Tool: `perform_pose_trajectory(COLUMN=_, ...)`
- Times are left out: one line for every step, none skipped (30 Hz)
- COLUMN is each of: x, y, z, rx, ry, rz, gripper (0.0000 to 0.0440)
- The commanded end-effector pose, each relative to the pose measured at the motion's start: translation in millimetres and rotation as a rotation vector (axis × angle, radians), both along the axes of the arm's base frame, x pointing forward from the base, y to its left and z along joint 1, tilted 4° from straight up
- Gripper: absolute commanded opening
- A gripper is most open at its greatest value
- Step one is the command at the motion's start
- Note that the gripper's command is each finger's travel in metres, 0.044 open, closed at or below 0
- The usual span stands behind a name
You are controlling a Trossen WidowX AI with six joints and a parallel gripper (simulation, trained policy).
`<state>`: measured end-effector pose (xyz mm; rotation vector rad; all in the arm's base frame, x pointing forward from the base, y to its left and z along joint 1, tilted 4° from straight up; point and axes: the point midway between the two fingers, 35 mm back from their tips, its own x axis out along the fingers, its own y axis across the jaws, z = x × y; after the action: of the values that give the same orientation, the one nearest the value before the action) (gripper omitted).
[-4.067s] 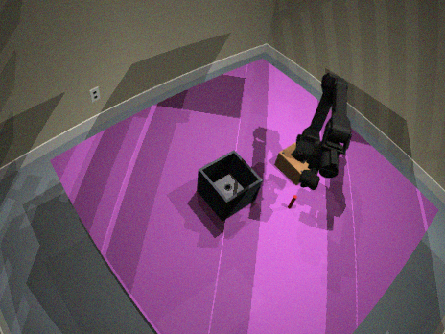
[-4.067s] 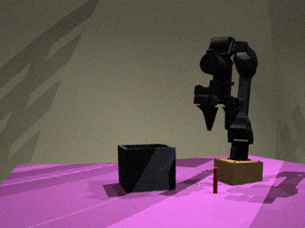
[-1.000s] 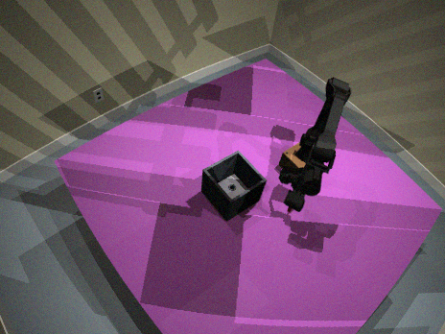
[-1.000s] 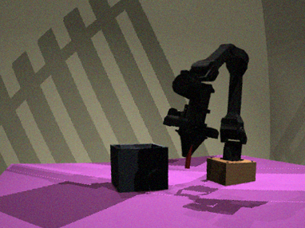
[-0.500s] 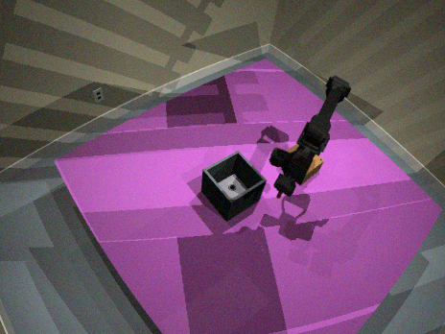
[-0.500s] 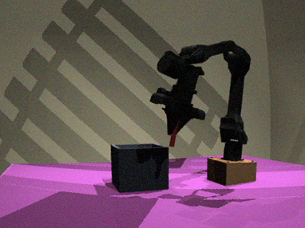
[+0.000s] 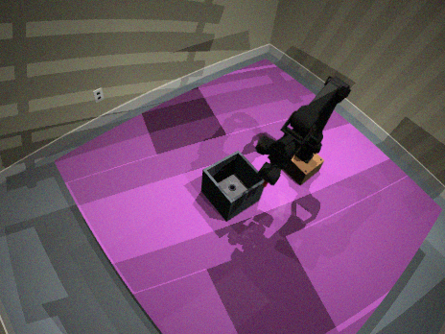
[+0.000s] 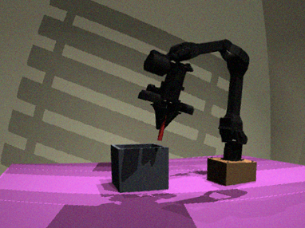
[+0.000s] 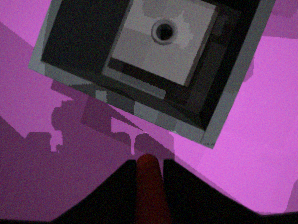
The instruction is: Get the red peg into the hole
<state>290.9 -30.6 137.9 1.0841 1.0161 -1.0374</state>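
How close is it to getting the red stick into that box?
Done: the peg is picked up. In hand: the jaws grip it, tilted, outside the box near its rim. Left: bringing it over, lowering it, and filling the hole, now empty.

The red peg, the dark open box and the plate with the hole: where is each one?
Red peg (image 8: 162, 130) (image 9: 150, 190): exterior and wrist views, on its shaft.
Open box (image 8: 144, 173): exterior view, outer side wall.
Plate (image 9: 137, 52): wrist view, flat top beside the hole.
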Motion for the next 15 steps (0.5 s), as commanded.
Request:
perform_pose_trajectory(x=1.8, y=-12.6, z=-1.0, rx=-0.007, ry=0.016, rz=-0.005, gripper=0.0000)
perform_pose_trajectory(x=2.3, y=-15.6, z=-1.5, rx=-0.007, ry=0.019, rz=-0.007, gripper=0.0000)
perform_pose_trajectory(x=2.8, y=-18.5, z=-2.0, rx=-0.007, ry=0.022, rz=-0.009, gripper=0.0000)
perform_pose_trajectory(x=3.3, y=-21.4, z=-2.6, rx=-0.006, ry=0.025, rz=-0.011, gripper=0.0000)
perform_pose_trajectory(x=3.8, y=-24.2, z=-3.3, rx=-0.005, ry=0.028, rz=-0.012, gripper=0.0000)
perform_pose_trajectory(x=4.3, y=-26.9, z=-4.1, rx=-0.004, ry=0.031, rz=-0.014, gripper=0.0000)
perform_pose_trajectory(x=4.8, y=-29.7, z=-4.9, rx=-0.003, ry=0.034, rz=-0.015, gripper=0.0000)
perform_pose_trajectory(x=5.2, y=-32.4, z=-5.7, rx=-0.002, ry=0.037, rz=-0.017, gripper=0.0000)
perform_pose_trajectory(x=5.7, y=-35.2, z=-6.6, rx=-0.001, ry=0.040, rz=-0.018, gripper=0.0000)
perform_pose_trajectory(x=6.2, y=-38.0, z=-7.5, rx=0.000, ry=0.043, rz=-0.019, gripper=0.0000)
perform_pose_trajectory(x=6.7, y=-40.6, z=-8.4, rx=0.001, ry=0.046, rz=-0.020, gripper=0.0000)
perform_pose_trajectory(x=7.2, y=-43.3, z=-9.4, rx=0.001, ry=0.048, rz=-0.021, gripper=0.0000)
perform_pose_trajectory(x=7.7, y=-45.8, z=-10.3, rx=0.002, ry=0.051, rz=-0.022, gripper=0.0000)
perform_pose_trajectory(x=8.1, y=-48.4, z=-11.4, rx=0.003, ry=0.054, rz=-0.022, gripper=0.0000)
perform_pose_trajectory(x=8.4, y=-50.9, z=-12.7, rx=0.004, ry=0.057, rz=-0.023, gripper=0.0000)
